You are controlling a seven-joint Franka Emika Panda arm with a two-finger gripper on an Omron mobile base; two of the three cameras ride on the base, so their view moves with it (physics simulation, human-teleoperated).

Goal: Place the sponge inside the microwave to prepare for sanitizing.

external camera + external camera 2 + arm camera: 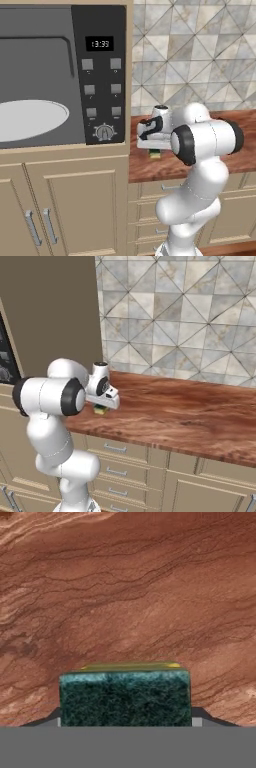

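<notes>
The sponge (125, 697) lies green side toward the hand camera, with a thin yellow edge behind it. It fills the gap between the fingers of my gripper (125, 722), which is shut on it just over the wooden counter (130, 587). From the left base, the sponge (155, 155) peeks out under the hand (152, 135), close to the counter's left end. The right base view has the sponge (101, 410) below the hand too. The microwave (40, 80) stands open to the left, showing its grey interior and white turntable (25, 120).
The microwave's black panel (100, 75) with display, buttons and dial sits between the cavity and the counter (235, 160). Beige cabinet doors (65, 210) are below the microwave, and drawers (120, 456) are under the counter. A tiled wall (175, 316) backs the long counter (190, 416).
</notes>
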